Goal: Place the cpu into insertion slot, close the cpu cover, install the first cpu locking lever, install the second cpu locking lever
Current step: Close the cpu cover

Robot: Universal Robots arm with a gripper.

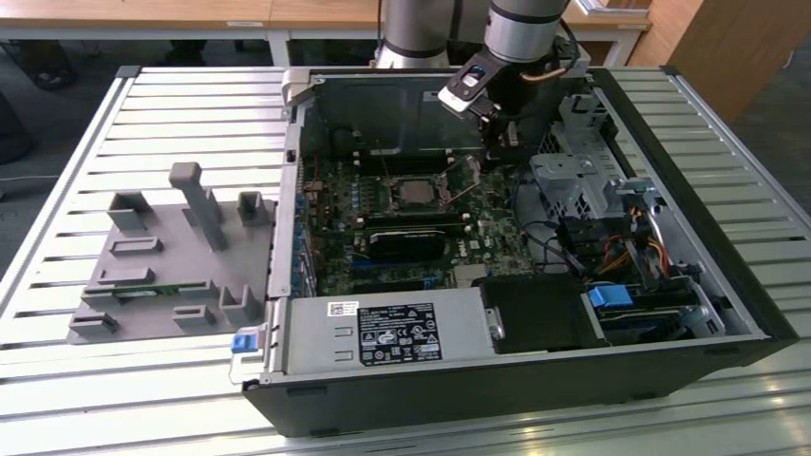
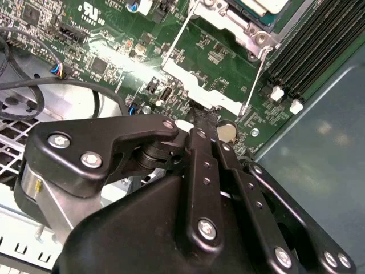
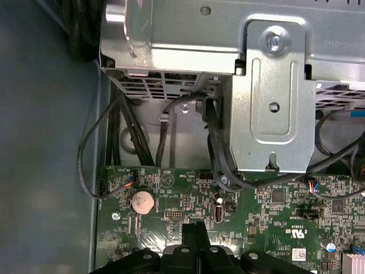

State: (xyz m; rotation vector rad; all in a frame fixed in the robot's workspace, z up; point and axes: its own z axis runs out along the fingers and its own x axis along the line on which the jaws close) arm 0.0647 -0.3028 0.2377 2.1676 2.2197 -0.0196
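Observation:
The open computer case (image 1: 709, 285) lies on the slatted table. The insertion slot (image 1: 413, 192) sits mid-board, and the cpu (image 2: 266, 4) lies in it, silvery face up, inside the silver surround (image 2: 251, 33). The cpu cover (image 2: 201, 87), a silver plate, stands raised at the slot's edge on the gripper's side, with a thin wire lever (image 2: 175, 40) up on each side. My gripper (image 1: 487, 167) reaches down into the case on the exterior view's right of the slot. In both wrist views its black fingertips (image 2: 204, 121) (image 3: 194, 229) are shut together on nothing, right at the cover's edge.
A coin battery (image 3: 141, 201) lies beside the fingertips. Black memory slots (image 2: 313, 40) run past the socket. A metal drive cage (image 3: 274, 97) and loose cables (image 3: 122, 134) crowd one side. A power supply (image 1: 380, 337) fills the case's front. A grey fixture tray (image 1: 165, 256) rests on the exterior view's left.

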